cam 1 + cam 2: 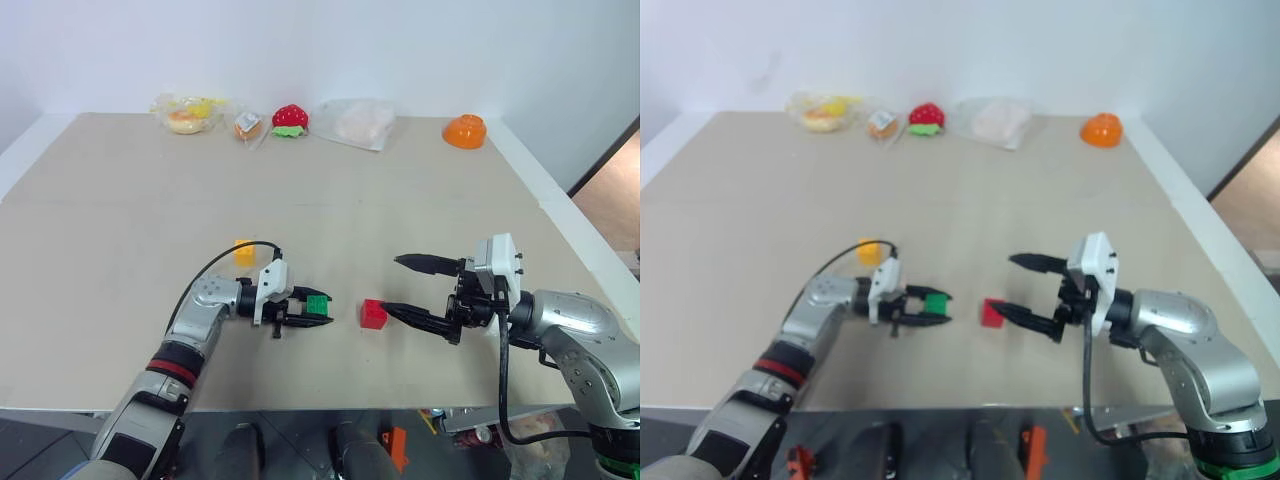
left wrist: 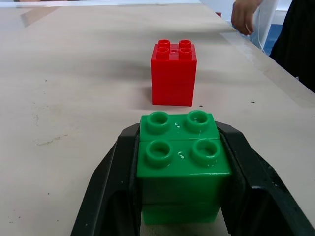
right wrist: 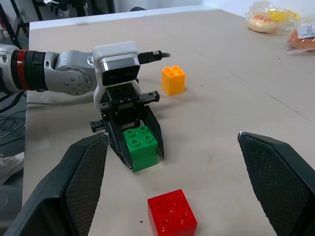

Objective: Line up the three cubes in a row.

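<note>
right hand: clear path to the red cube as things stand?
Probably yes. The right hand is open, its fingers pointing at the red cube with bare table between. The left hand, around the green cube, sits on the far side.
</note>
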`<control>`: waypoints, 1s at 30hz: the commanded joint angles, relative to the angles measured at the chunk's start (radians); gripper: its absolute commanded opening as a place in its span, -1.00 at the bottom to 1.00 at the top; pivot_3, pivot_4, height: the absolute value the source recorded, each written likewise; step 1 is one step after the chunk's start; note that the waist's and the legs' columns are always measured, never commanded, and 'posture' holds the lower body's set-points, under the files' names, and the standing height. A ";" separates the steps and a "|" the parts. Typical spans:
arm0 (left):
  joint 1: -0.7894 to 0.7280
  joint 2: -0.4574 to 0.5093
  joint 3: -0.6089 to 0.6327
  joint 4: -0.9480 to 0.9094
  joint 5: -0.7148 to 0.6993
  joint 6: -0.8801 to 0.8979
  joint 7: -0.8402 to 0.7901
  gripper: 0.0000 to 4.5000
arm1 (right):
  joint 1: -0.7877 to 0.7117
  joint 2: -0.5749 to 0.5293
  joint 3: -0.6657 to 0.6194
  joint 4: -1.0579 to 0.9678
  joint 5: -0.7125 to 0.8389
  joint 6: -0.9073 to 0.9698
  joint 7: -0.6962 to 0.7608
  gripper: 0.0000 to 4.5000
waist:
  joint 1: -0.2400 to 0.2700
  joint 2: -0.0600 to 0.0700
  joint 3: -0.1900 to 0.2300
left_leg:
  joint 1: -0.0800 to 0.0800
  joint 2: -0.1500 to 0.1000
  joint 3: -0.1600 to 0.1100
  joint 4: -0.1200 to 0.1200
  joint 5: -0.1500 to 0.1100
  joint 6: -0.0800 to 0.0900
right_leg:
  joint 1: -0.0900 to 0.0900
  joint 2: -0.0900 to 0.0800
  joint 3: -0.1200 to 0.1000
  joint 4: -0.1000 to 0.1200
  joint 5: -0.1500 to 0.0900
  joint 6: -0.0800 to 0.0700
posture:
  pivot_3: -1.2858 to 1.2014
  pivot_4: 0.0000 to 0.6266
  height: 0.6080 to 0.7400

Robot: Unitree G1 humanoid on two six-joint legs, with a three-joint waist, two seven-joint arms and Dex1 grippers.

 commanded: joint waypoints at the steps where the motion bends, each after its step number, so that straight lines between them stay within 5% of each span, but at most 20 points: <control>1: -0.011 -0.012 0.023 -0.022 -0.017 0.000 0.017 0.30 | -0.007 -0.012 -0.036 -0.040 0.022 -0.001 -0.008 0.94 | -0.001 0.000 0.000 | 0.000 0.000 0.000 0.000 0.000 0.000 | 0.000 0.000 0.000 0.000 0.000 0.000 | 0.03 -0.52 1.00; 4: 0.005 -0.001 0.037 -0.061 -0.031 -0.002 0.018 0.81 | -0.011 -0.013 -0.030 -0.034 0.019 -0.004 -0.007 0.94 | -0.001 0.000 0.000 | 0.000 0.000 0.000 -0.001 0.000 0.000 | -0.001 0.000 0.000 0.000 0.000 0.000 | 0.03 -0.52 1.00; 12: 0.110 0.128 0.112 -0.260 -0.137 0.112 -0.021 0.81 | -0.032 -0.009 -0.009 -0.007 0.009 -0.012 0.007 0.94 | -0.004 0.000 0.000 | 0.000 0.001 0.000 -0.005 0.000 0.000 | -0.002 0.002 0.000 0.000 -0.001 -0.001 | 0.03 -0.52 1.00; 23: 0.320 0.366 0.327 -0.681 -0.416 0.486 0.063 0.81 | -0.050 -0.024 -0.010 0.020 0.012 -0.011 0.045 0.94 | -0.005 0.000 0.000 | 0.000 0.002 0.001 -0.006 0.000 0.000 | -0.003 0.001 0.000 0.000 -0.002 -0.002 | 0.03 -0.52 1.00; 27: 0.344 0.385 0.435 -0.731 -0.537 0.624 0.185 0.81 | -0.045 -0.055 0.029 0.052 -0.041 -0.044 0.099 0.94 | -0.003 0.001 0.000 | 0.001 0.003 0.001 -0.006 0.000 0.000 | -0.003 0.001 -0.001 0.000 -0.002 -0.002 | 0.03 -0.52 1.00; 30: 0.354 0.365 0.485 -0.645 -0.477 0.586 0.281 0.81 | -0.079 -0.061 0.052 0.095 -0.066 -0.072 0.131 0.94 | -0.003 0.001 0.000 | 0.001 0.003 0.001 -0.005 0.000 0.000 | -0.003 0.000 -0.001 0.000 -0.002 -0.002 | 0.03 -0.52 1.00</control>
